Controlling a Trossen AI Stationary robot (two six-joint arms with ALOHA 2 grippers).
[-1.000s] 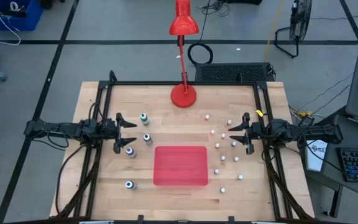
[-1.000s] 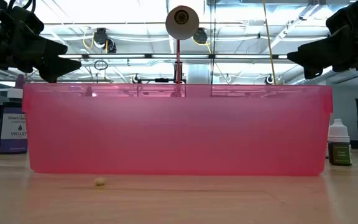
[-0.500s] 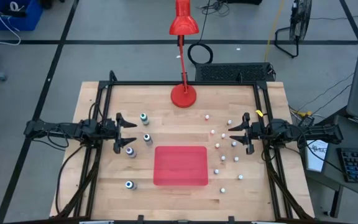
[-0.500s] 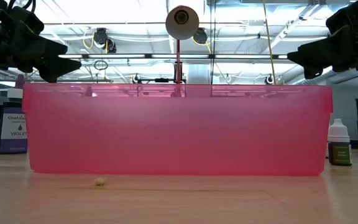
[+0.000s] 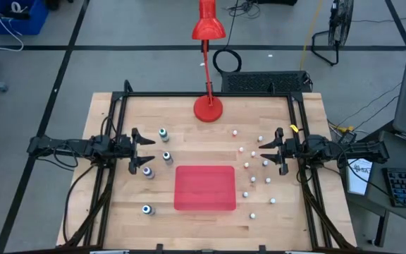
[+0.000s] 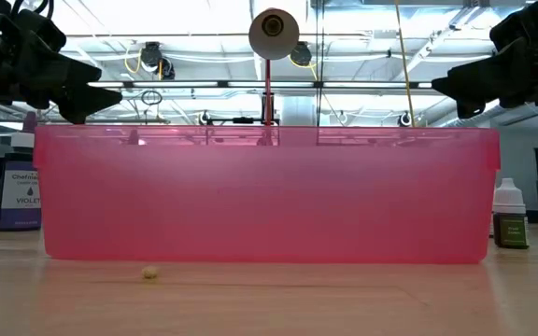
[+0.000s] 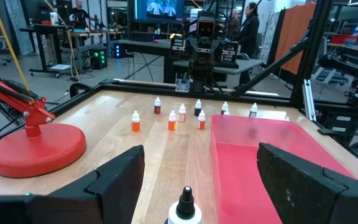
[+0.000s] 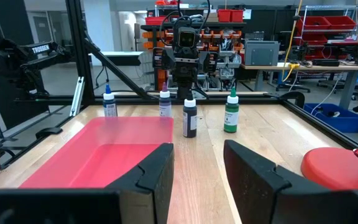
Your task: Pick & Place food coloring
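The food coloring bottles stand upright on their bases in two groups. Three are by my left gripper [image 5: 146,150], and a fourth [image 5: 146,209] is near the table's near-left. Several white-capped ones [image 5: 252,153] are scattered by my right gripper [image 5: 265,150]. Both grippers hover open above the table at its left and right sides, pointing at each other and touching nothing. In the left wrist view a black-tipped bottle [image 7: 185,208] stands just ahead of my left gripper [image 7: 201,152]. The right wrist view shows my right gripper [image 8: 199,149] facing the dark bottles [image 8: 189,118].
A deep pink bin [image 5: 204,188] lies in the near middle of the table, filling the low view [image 6: 269,191]. A red desk lamp stands on its round base [image 5: 208,108] at the far middle. Black frame rails [image 5: 115,127] run along the table's sides.
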